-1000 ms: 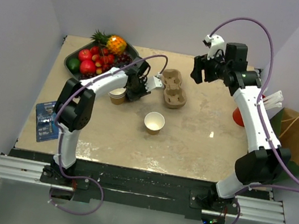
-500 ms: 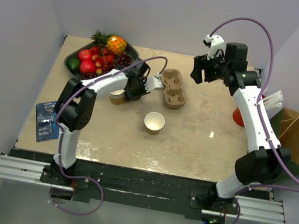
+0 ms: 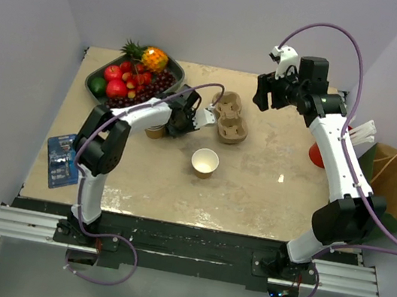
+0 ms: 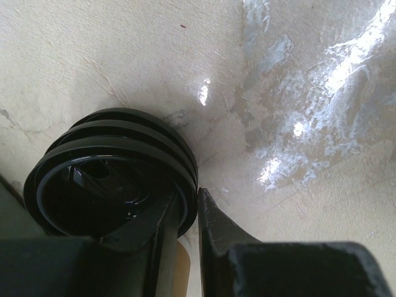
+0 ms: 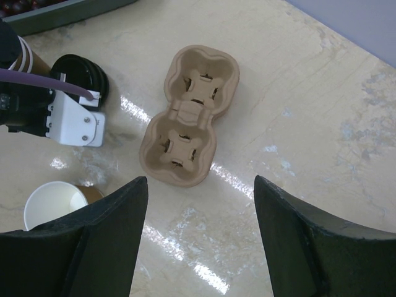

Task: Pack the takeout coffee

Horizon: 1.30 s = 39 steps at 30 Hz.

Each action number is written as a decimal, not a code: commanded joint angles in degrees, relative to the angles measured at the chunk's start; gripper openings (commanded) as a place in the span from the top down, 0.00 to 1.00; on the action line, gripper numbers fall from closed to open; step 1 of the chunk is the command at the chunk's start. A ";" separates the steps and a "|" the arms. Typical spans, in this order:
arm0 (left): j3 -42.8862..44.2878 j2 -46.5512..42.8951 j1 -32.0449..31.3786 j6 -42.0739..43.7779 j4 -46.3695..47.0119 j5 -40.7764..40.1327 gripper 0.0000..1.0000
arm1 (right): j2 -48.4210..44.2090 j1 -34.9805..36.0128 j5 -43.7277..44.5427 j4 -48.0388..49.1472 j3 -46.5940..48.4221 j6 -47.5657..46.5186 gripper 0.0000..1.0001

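Cups, from above: the open cup (image 3: 204, 162) stands in the middle of the tabletop (image 3: 266, 198). A second cup (image 3: 155, 131) sits at its 10 o'clock, half hidden by the left claw (image 3: 176, 125), which has edged toward 3 o'clock while the right claw (image 3: 267, 93) stayed put. Left wrist: that claw now pinches the rim of the top lid (image 4: 111, 179) on a black stack, so capping seems next. Right wrist: that claw is spread above the carrier (image 5: 189, 114).

Lid stack (image 5: 79, 73) just left of carrier (image 3: 230, 117); open cup (image 3: 205, 162) in front of carrier; fruit tray (image 5: 62, 15) behind, far left.
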 commanded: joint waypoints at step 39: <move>5.48 -19.22 8.05 -1.27 -13.58 63.94 0.95 | -1.27 -0.36 -33.98 -0.75 -2.45 -5.61 0.14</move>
